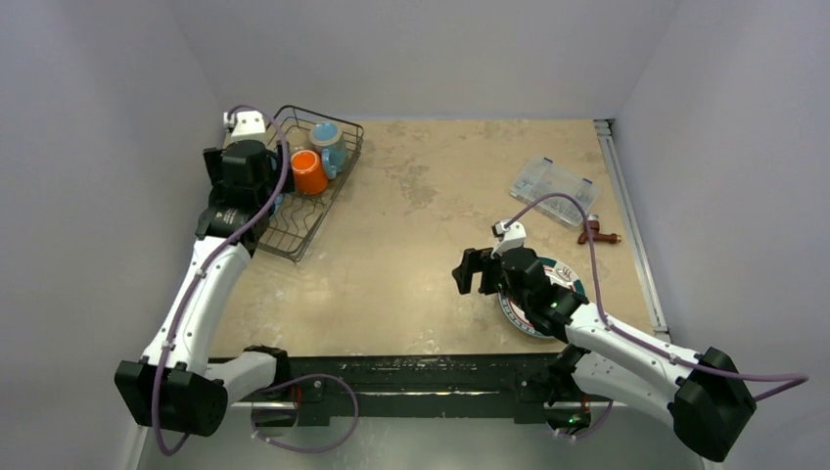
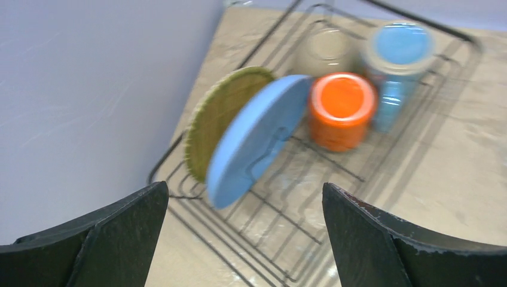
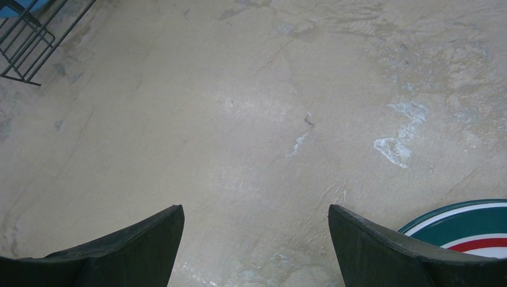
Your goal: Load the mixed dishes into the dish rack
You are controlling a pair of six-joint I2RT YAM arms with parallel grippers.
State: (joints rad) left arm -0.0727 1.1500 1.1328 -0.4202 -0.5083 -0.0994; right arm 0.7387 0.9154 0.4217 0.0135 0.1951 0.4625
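Two grippers are in view, both with jaws apart and holding nothing. The left gripper [image 2: 244, 192] hangs over the dish rack [image 1: 303, 220], which sits at the far left corner of the table [image 1: 440, 196], close to the left wall [image 1: 98, 147]. Inside the rack, a yellow woven plate [image 2: 218, 113] and a plain blue plate [image 2: 257, 137] lean on edge, one against the other. An orange cup [image 1: 308, 171] and a blue mug [image 1: 328, 142] stand mouth down. A cream cup [image 2: 327, 49] behind them is blurred. The right gripper [image 3: 256, 210] is over bare table, just left of a white teal-rimmed plate [image 3: 472, 222] lying flat at the near right. The surface is mottled beige with pale scuffs [image 3: 400, 140]. Plain grey walls enclose three sides. A clear compartment box [image 1: 553, 189] lies far right.
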